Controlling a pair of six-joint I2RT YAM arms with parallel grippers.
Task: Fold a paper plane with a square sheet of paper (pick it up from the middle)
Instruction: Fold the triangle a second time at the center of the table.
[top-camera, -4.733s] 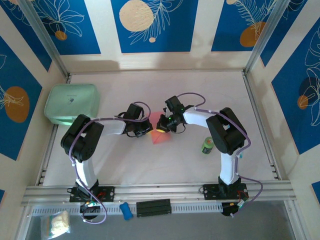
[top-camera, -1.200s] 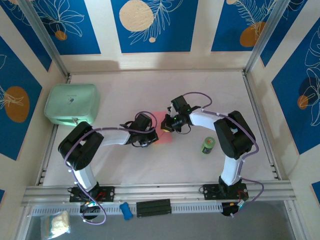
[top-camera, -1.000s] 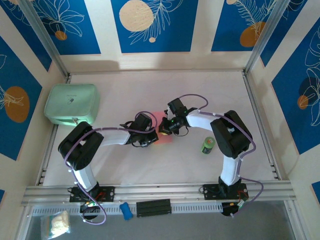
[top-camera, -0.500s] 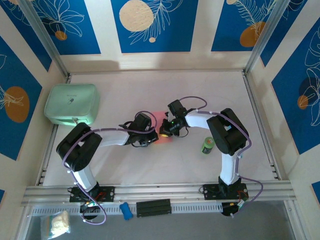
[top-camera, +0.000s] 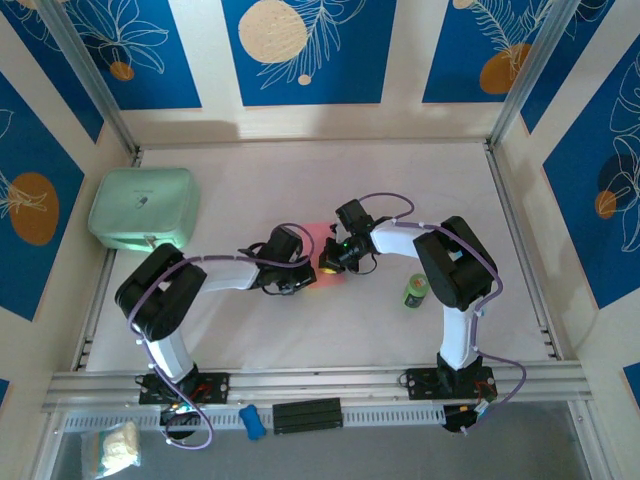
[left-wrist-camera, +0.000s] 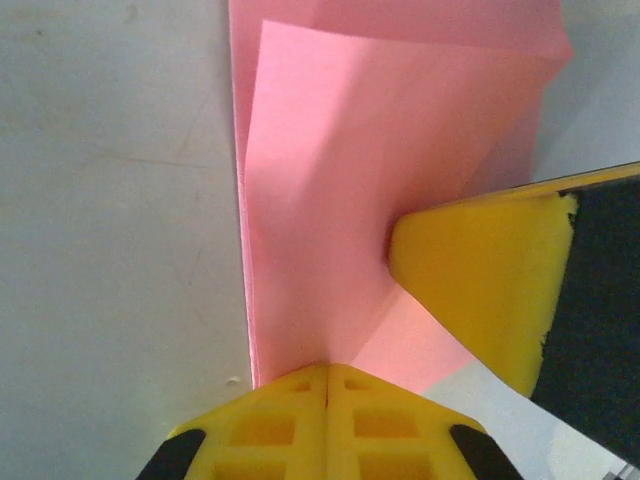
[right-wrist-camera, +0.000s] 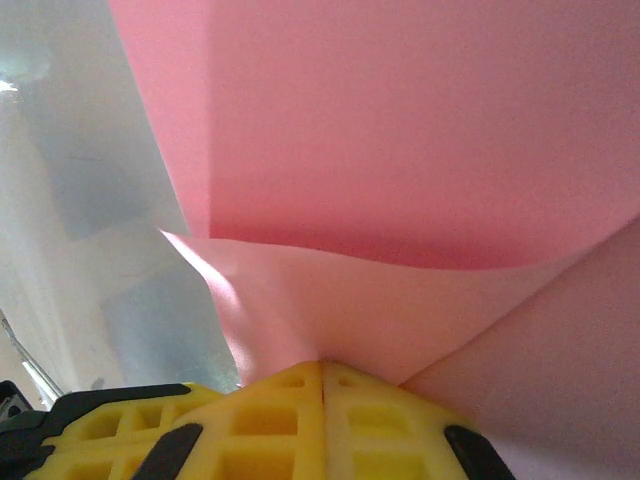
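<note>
Left end effector (left-wrist-camera: 327, 372) and right end effector (right-wrist-camera: 322, 368) touch folded, layered pink sheet (left-wrist-camera: 380, 150).

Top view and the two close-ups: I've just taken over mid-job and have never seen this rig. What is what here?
The top view looks down on two robot arms bolted at the near edge of the table. Each arm ends in a yellow two-finger pincer. The close-ups come from cameras on the wrists, looking along each arm's own fingers. On the table are a mint-green case, a small green can and, where the arms meet, a partly folded pink paper. The left pincer is closed, with its tips at the paper's edge. The yellow block beside it is the right arm's finger. The right pincer is closed and seems to pinch a raised flap.
</note>
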